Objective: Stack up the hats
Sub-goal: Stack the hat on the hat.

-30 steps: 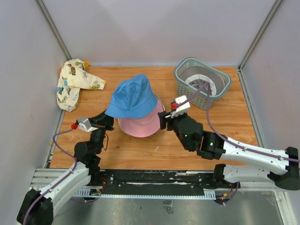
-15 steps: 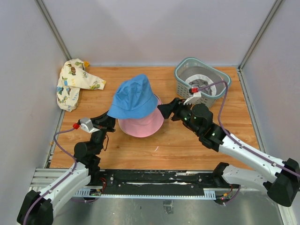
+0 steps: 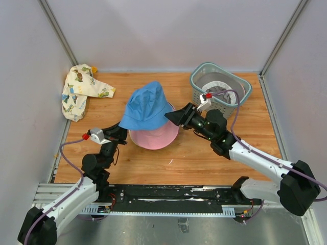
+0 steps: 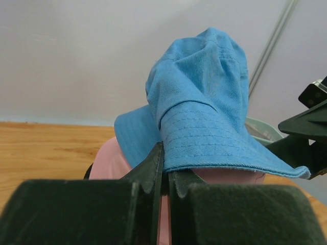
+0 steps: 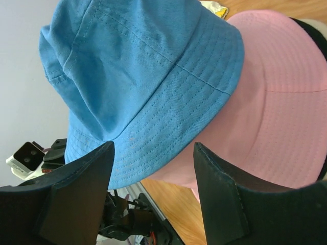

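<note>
A blue bucket hat (image 3: pixel 146 106) hangs tilted over a pink hat (image 3: pixel 154 136) lying on the wooden table; a black brim (image 5: pixel 316 25) shows under the pink one. My left gripper (image 3: pixel 122 135) is shut on the blue hat's near-left brim (image 4: pixel 204 143) and holds it up. My right gripper (image 3: pixel 172 117) is open, its fingers (image 5: pixel 225 199) spread beside the blue hat's right brim (image 5: pixel 153 138) over the pink hat (image 5: pixel 265 112), gripping nothing. A cream patterned hat (image 3: pixel 82 90) lies at the far left.
A grey-green slatted basket (image 3: pixel 219 89) with pale fabric inside stands at the back right, just behind my right wrist. Grey walls enclose the table on three sides.
My right arm swung down and left, from the pink hat's right side to the blue hat's right brim. My left gripper carried the blue hat slightly right.
</note>
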`<state>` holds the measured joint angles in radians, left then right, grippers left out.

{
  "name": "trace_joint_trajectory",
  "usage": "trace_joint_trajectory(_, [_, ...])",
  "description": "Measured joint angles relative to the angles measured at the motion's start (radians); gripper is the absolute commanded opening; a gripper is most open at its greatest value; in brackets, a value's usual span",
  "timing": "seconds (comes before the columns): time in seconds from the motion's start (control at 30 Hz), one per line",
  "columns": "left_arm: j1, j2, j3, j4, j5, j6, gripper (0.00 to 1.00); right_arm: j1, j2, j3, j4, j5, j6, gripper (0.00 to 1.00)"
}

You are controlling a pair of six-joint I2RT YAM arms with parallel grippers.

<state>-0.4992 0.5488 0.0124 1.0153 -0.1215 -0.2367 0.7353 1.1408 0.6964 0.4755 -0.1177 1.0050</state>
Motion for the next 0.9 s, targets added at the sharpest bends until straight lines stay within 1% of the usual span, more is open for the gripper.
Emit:
trace_joint_trajectory(0.43, [-0.065,0.014,0.0,-0.002,-0.069,0.016,0.06,-0.023,0.062,-0.018,0.109,-0.073,0.099,0.62])
trace_joint_trajectory(0.6, [-0.105,0.019,0.0,-0.006,-0.108,0.027,0.06,-0.032,0.096,-0.028,0.157,-0.086,0.133,0.57])
trace_joint_trajectory(0.7, [-0.123,0.023,0.0,-0.008,-0.129,0.032,0.06,-0.033,0.101,-0.041,0.176,-0.092,0.15,0.49])
trace_joint_trajectory(0.77, [-0.137,0.027,0.0,-0.008,-0.146,0.035,0.06,-0.034,0.103,-0.049,0.188,-0.092,0.16,0.39])
trace_joint_trajectory(0.9, [-0.161,0.03,0.0,-0.009,-0.184,0.039,0.06,-0.049,0.104,-0.066,0.209,-0.092,0.175,0.25])
